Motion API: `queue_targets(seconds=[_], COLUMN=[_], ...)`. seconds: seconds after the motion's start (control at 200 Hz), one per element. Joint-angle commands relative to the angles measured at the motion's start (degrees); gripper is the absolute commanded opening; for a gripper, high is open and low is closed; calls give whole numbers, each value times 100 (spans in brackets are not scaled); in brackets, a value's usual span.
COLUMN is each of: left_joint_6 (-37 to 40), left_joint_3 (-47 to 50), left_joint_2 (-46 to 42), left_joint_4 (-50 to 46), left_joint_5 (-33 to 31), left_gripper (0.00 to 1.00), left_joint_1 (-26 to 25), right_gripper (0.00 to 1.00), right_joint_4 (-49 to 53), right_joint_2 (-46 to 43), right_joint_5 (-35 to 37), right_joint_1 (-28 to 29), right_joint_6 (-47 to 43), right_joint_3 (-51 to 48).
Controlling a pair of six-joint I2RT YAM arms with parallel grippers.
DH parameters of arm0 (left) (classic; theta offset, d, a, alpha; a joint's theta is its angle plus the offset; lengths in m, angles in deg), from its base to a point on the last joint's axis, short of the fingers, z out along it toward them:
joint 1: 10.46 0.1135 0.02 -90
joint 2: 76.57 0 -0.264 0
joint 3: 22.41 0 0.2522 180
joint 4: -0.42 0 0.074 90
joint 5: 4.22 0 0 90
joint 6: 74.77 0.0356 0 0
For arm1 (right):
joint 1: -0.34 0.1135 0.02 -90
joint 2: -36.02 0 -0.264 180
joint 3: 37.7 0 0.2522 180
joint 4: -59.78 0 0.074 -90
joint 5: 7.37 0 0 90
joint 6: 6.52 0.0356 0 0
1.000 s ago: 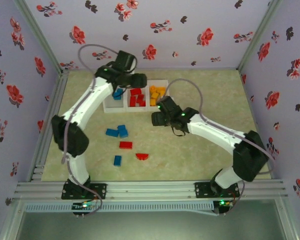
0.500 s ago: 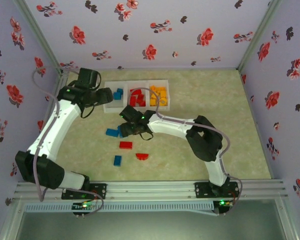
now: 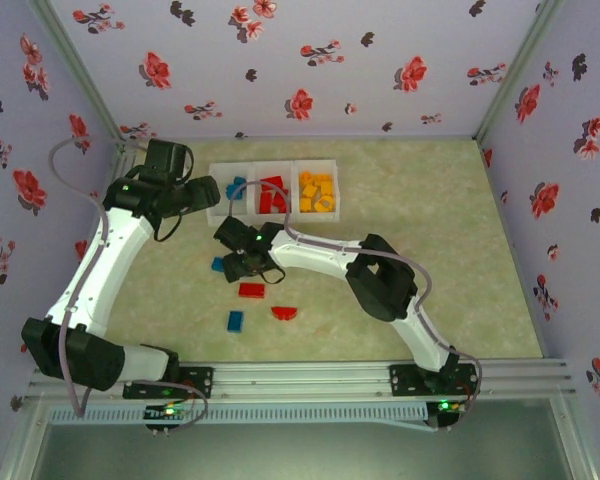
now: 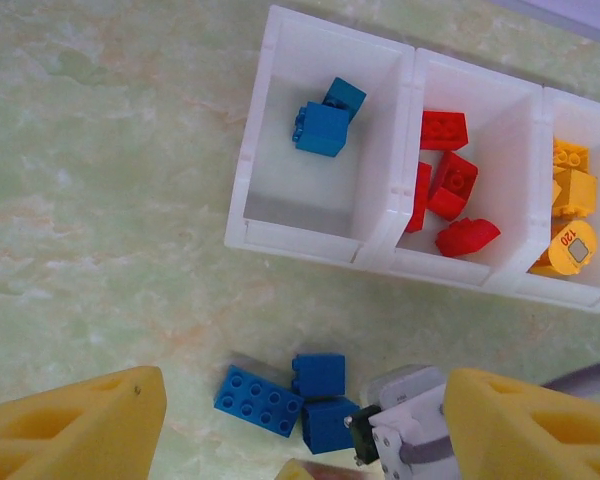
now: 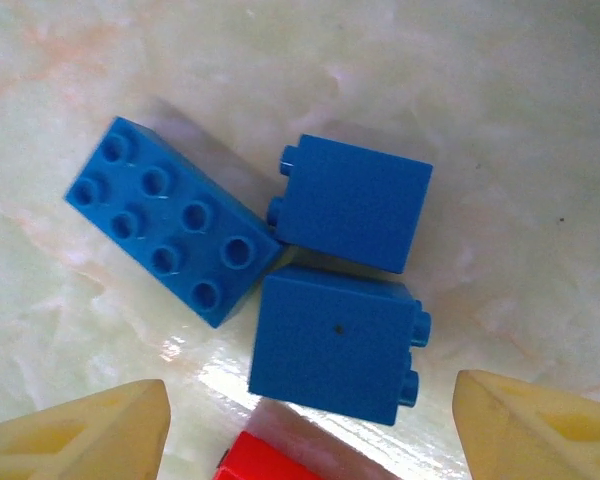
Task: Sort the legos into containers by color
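Note:
Three joined white containers (image 3: 292, 190) stand at the back; in the left wrist view the containers (image 4: 320, 240) hold two blue legos (image 4: 323, 120), red legos (image 4: 445, 180) and yellow legos (image 4: 570, 205), one color each. My left gripper (image 3: 208, 193) hangs open just left of the blue bin, its yellow fingers (image 4: 70, 430) holding nothing. My right gripper (image 5: 310, 440) is open low over three loose blue legos: a flat eight-stud brick (image 5: 170, 235) and two cubes (image 5: 352, 203) (image 5: 335, 343). Its fingertips (image 5: 80, 440) flank the nearer cube without touching it.
A red brick (image 3: 251, 290) lies just in front of the blue cluster, its edge (image 5: 280, 460) below the right jaws. Nearer the arms lie a small blue brick (image 3: 235, 320) and a red half-round brick (image 3: 284, 313). Flowered walls enclose the table.
My left gripper drew back leftward from over the bins. My right arm swung from beside the yellow bin down and left onto the loose blue cluster.

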Motion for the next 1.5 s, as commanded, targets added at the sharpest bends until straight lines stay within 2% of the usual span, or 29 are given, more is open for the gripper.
queue_targets(seconds=[0.0,0.475,0.86,1.23,1.495], left_joint_6=[-32,36,47,72,23], left_joint_3=[22,-14,-13,140,301], left_joint_2=[-144,-169,-165,-261,-379], left_joint_4=[-227,-342,-338,-380,-514], left_joint_5=[-82,-83,-84,-83,-95], left_gripper=[74,74,74,74,73], left_joint_1=[49,99,148,157,155], right_gripper=[74,68,39,36,35], right_joint_4=[332,384,494,203,-94], right_joint_2=[170,555,437,-601,-690], right_joint_5=[86,-9,92,105,22], right_joint_1=[1,-31,-186,-399,-789], right_joint_6=[-53,-181,-329,-772,-1023], right_joint_3=[170,599,599,351,958])
